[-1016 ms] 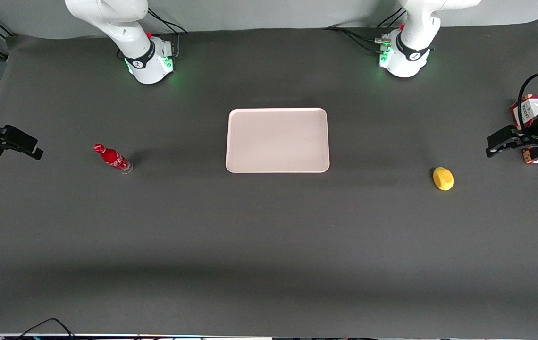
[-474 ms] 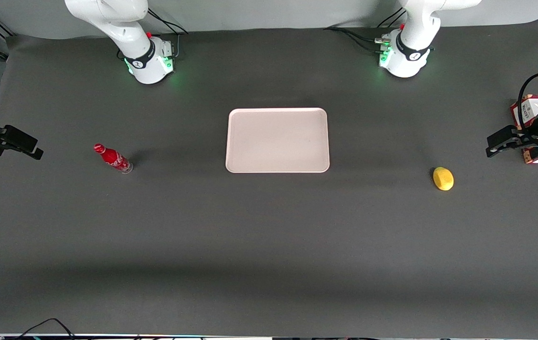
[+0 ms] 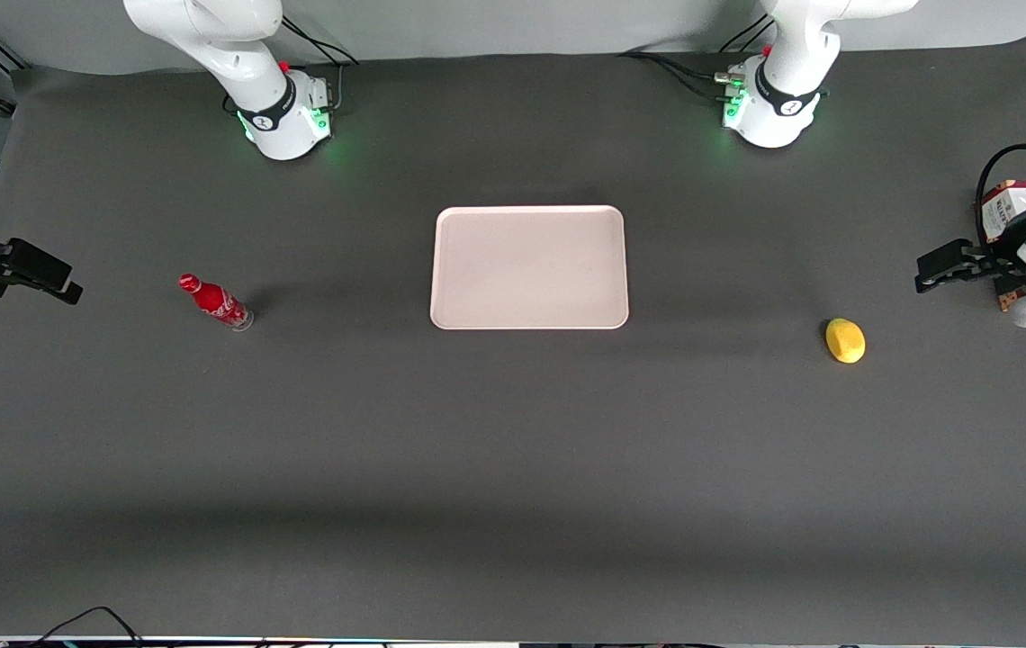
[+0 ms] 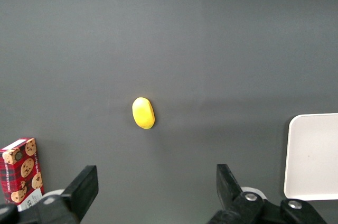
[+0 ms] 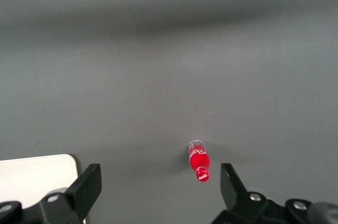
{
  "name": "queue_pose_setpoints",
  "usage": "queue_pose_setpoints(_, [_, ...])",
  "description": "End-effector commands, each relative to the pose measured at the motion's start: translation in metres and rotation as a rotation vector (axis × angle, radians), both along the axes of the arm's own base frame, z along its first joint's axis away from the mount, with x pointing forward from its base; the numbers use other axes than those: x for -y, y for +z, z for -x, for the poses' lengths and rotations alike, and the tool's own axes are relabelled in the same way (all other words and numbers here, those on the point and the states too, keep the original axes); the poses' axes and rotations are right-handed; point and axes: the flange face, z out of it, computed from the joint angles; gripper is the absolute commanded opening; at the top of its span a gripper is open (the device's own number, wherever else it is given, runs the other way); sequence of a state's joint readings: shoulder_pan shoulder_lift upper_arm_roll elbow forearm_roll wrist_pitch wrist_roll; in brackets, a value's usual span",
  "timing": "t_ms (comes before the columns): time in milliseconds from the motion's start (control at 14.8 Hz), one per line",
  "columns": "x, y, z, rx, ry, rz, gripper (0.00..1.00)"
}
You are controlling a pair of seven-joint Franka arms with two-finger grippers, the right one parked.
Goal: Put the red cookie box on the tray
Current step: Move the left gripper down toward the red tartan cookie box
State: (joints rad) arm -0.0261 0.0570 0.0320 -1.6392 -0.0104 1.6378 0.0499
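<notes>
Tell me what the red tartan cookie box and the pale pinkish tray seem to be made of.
The red tartan cookie box looks like printed cardboard: sharp folded edges, flat cookie pictures. The pale pinkish tray looks like moulded matte plastic: rounded corners, low rim, though melamine is possible. The open gripper hovers beside the box.

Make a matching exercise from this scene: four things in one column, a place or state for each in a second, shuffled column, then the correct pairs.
Things
1. long red tartan cookie box
2. flat pale pinkish-white tray
3. small yellow lemon-shaped object
4. left arm's black two-finger gripper

Places or states
A. open, holding nothing
B. mid-table, nothing on it
C. on the table between tray and box
D. at the working arm's end of the table

Pairs: 1-D, 2-B, 3-C, 4-A
</notes>
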Motion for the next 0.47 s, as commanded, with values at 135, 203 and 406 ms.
queue_pose_setpoints(135, [-0.020, 0.001, -0.002, -0.010, 0.015, -0.032, 1.00])
queue_pose_setpoints(203, [-0.036, 0.001, -0.001, -0.011, 0.033, -0.064, 1.00])
queue_pose_setpoints(406, [-0.114, -0.006, 0.006, -0.004, -0.006, -0.093, 1.00])
